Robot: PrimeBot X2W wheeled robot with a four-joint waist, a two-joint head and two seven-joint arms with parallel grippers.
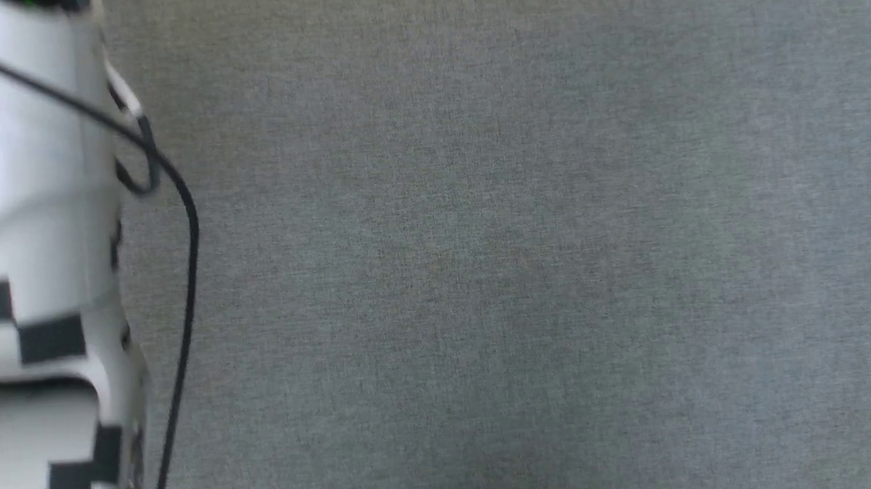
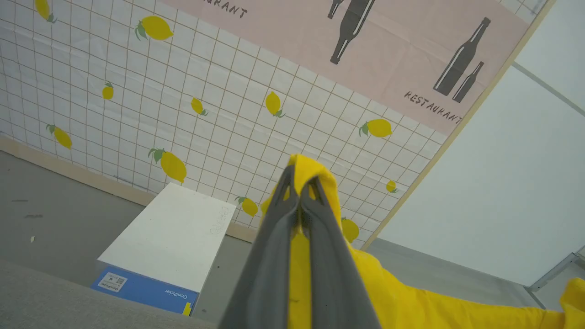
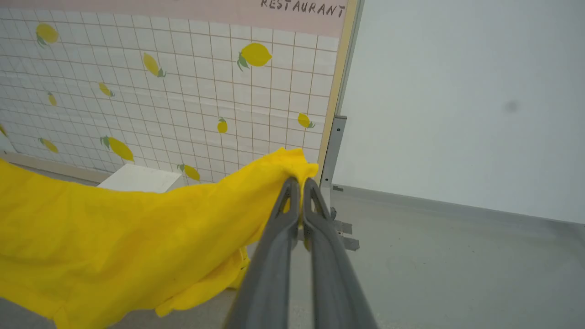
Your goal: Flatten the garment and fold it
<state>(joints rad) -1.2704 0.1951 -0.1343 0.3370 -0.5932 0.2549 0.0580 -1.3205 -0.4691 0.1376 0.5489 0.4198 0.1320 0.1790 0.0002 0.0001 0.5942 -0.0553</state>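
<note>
Yellow garment is hanging in the air, stretching between both grippers above the grey floor, in front of a lemon-patterned wall. The left gripper is clamping a bunched yellow edge, with cloth poking past its tips. The right gripper is pinching another bunched edge the same way. Folds are hiding which side is facing out, and the cloth is running off the frame edges in both wrist views. In the head view, a blurred pale forearm is being cut off at the left edge, over grey fabric.
</note>
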